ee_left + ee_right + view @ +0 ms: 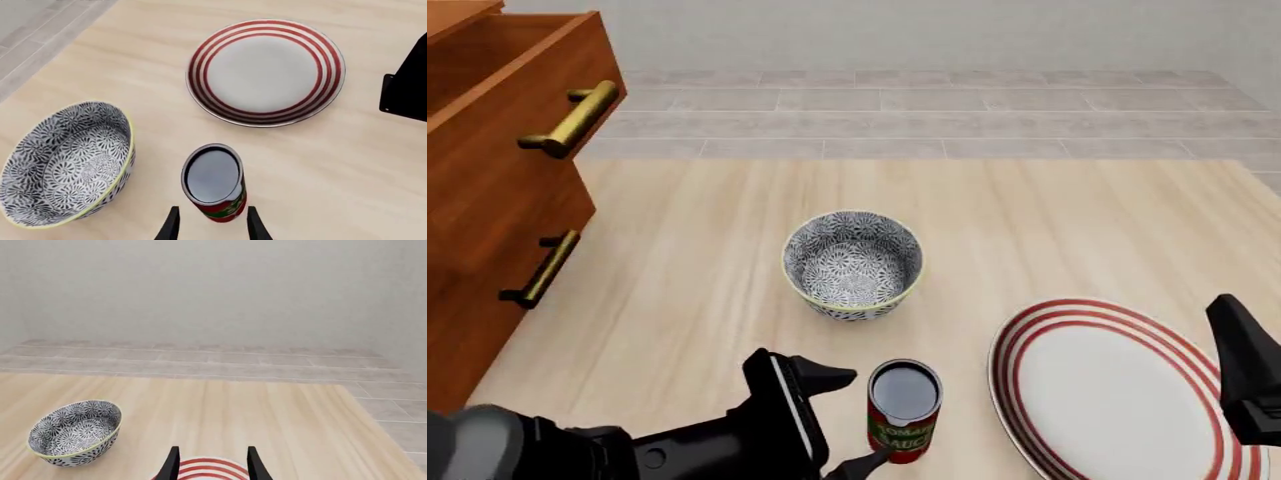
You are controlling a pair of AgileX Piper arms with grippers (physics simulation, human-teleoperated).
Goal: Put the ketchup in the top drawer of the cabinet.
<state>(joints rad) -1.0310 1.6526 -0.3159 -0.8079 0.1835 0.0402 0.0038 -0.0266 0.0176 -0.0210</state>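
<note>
The patterned bowl [853, 266] in the middle of the desk [1054, 230] holds nothing, and the striped plate [1108, 390] at the near right corner is bare. The top drawer [521, 90] of the cabinet [487, 230] at the left edge stands pulled out; its inside is hidden. The ketchup [904, 411] stands upright near the desk's near edge, between the spread fingers of the left tool [212, 227], which flank it without clamping. Its label reads "TOMATO SAUCE". The right tool [211, 465], fingers apart, hangs over the plate.
</note>
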